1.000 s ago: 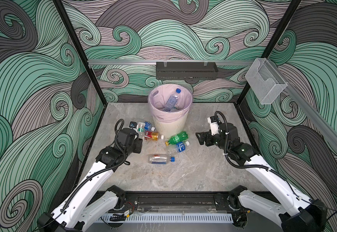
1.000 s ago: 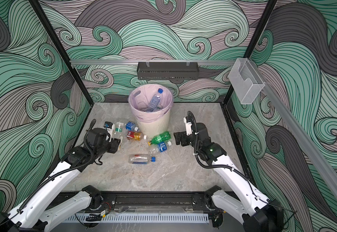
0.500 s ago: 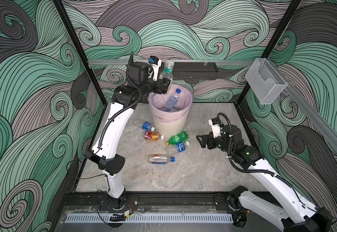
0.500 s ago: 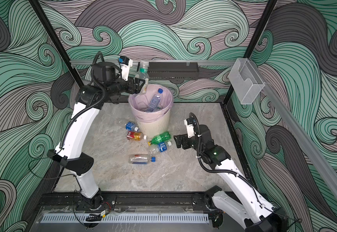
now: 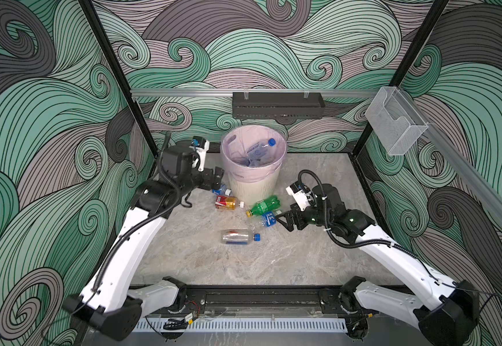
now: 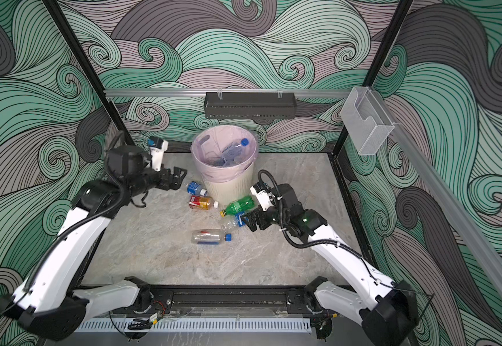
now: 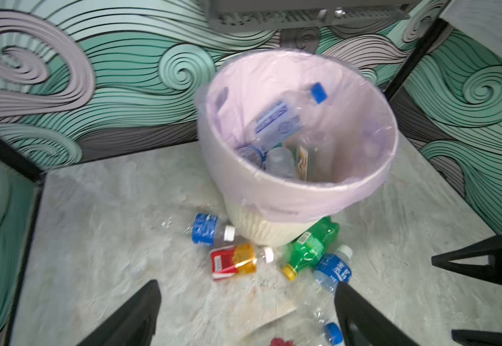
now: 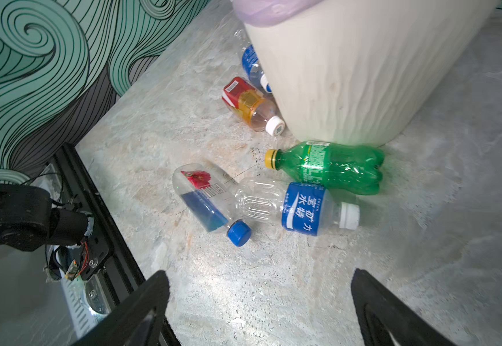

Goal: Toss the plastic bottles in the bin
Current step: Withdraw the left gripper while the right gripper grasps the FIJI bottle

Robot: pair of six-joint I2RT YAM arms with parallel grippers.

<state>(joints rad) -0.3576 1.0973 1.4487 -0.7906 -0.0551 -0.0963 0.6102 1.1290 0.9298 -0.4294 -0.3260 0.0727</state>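
Five plastic bottles (image 5: 237, 236) lying flat on the surface (image 5: 202, 263), clustered at the foot of the bin (image 5: 255, 188); several more already inside, on the pink liner (image 5: 243, 172). Left jaws wide apart and empty, aloft beside the bin, near the blue-labelled bottle (image 6: 195, 188). Right jaws likewise wide apart and empty, well above the table, up and to the right of the water bottle (image 8: 300, 208) and the green bottle (image 8: 333, 167). Judged mostly empty: light, thin-walled, smooth, prone to rolling and denting. Best taken across the mid-body at the label, jaws square to the long axis, not at the tapering neck.

High stereo pair — wrists near bin (image 7: 288, 196)
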